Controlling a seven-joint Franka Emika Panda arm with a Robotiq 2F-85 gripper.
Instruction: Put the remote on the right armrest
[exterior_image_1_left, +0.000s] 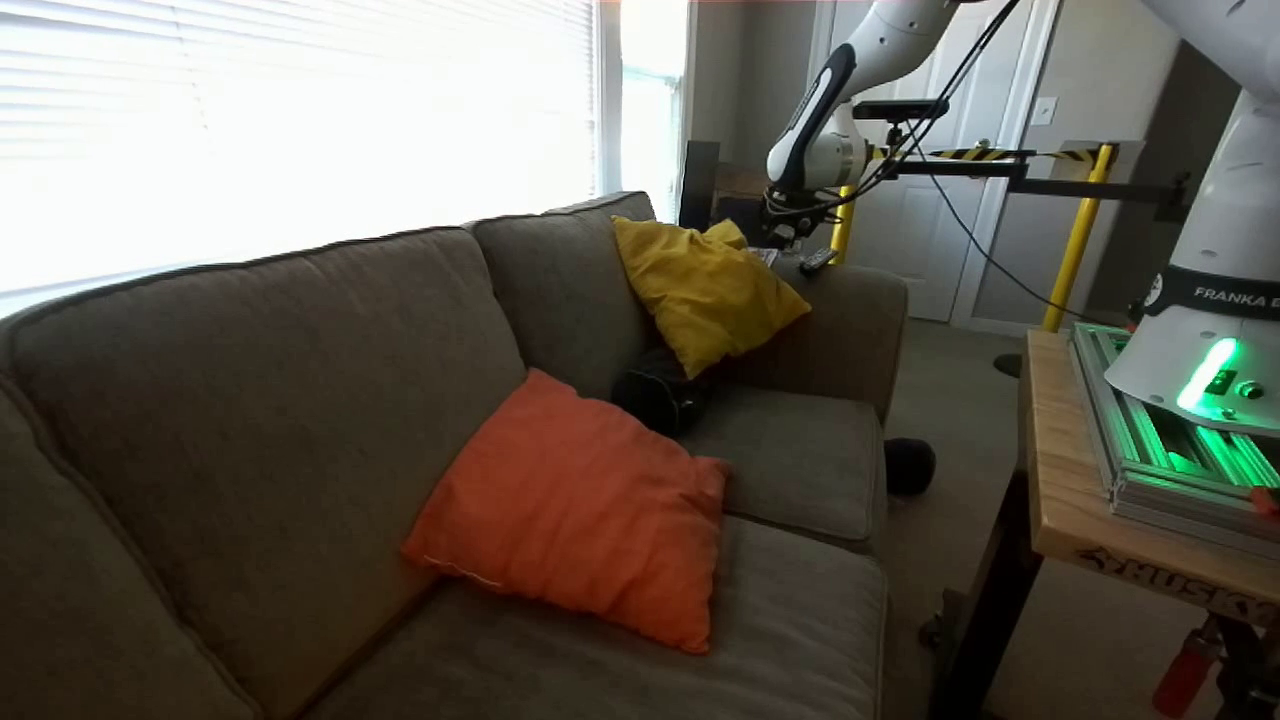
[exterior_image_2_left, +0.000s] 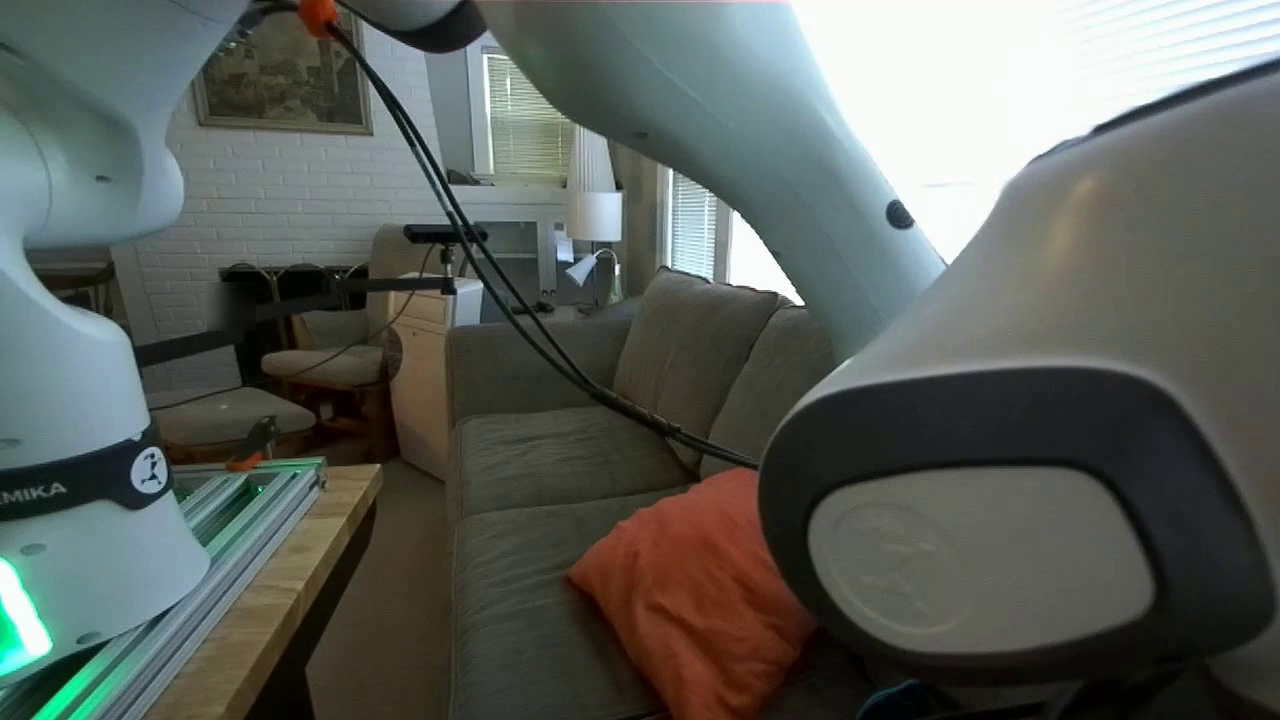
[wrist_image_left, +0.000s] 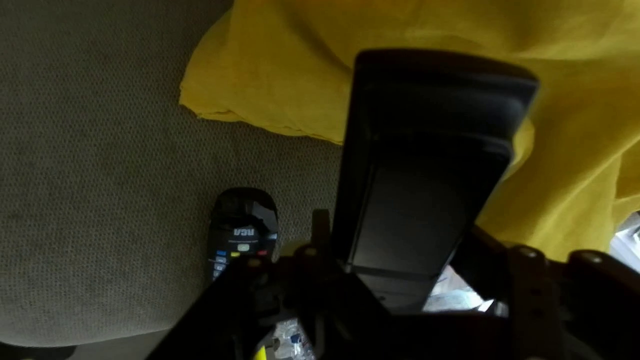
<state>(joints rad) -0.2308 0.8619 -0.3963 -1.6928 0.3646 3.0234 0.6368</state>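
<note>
Looking like the placing step: gripper (wrist_image_left: 400, 239) is clenching the remote (wrist_image_left: 417, 195), mid-frame in the wrist view, its upper end showing against the yellow cushion (wrist_image_left: 280, 75). Armrest (wrist_image_left: 110, 200) is filling the left of that frame; another handset (wrist_image_left: 243, 227) is lying on it, below left of centre. Can't tell whether the remote is touching the armrest. Next move is probably calling for shifting toward frame left, avoiding handset and yellow cushion, lowering flat, then letting go.
</note>
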